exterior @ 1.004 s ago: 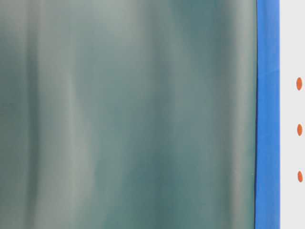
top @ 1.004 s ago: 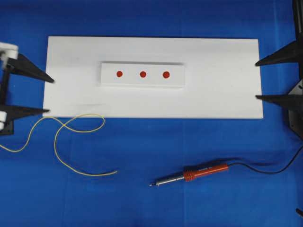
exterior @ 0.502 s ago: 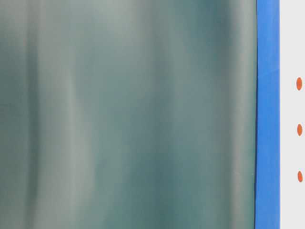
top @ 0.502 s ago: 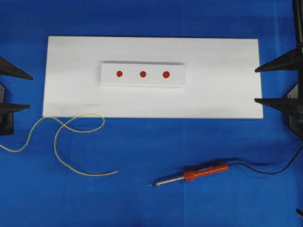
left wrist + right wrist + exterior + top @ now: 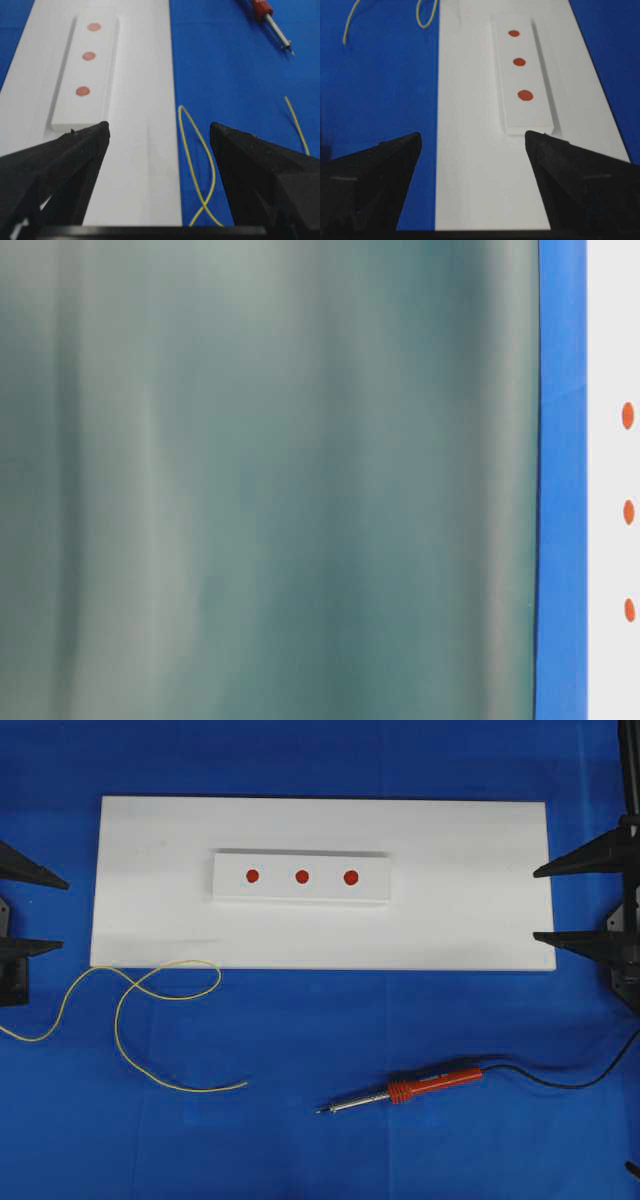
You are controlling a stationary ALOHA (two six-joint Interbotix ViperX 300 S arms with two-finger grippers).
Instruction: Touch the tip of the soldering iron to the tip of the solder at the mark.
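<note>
The soldering iron (image 5: 430,1082) lies on the blue cloth in front of the board, its silver point aimed left; the left wrist view shows the soldering iron (image 5: 270,20) at top right. The yellow solder (image 5: 130,1020) curls at front left, one end free on the cloth, and the solder (image 5: 192,145) loops between my left fingers' line of sight. Three red marks (image 5: 302,877) sit in a row on a raised white block. My left gripper (image 5: 65,915) (image 5: 158,126) is open off the board's left end. At the board's right end my right gripper (image 5: 534,904) (image 5: 472,135) is also open. Neither holds anything.
A large white board (image 5: 450,840) carries the block. The iron's black cord (image 5: 560,1080) trails off to the right. The table-level view is mostly a blurred grey-green surface, with a blue strip and the marks (image 5: 628,512) at its right edge.
My left gripper has drawn back leftward, away from the board's left edge. My right gripper has crept slightly left onto the board's edge. Iron and solder have not moved.
</note>
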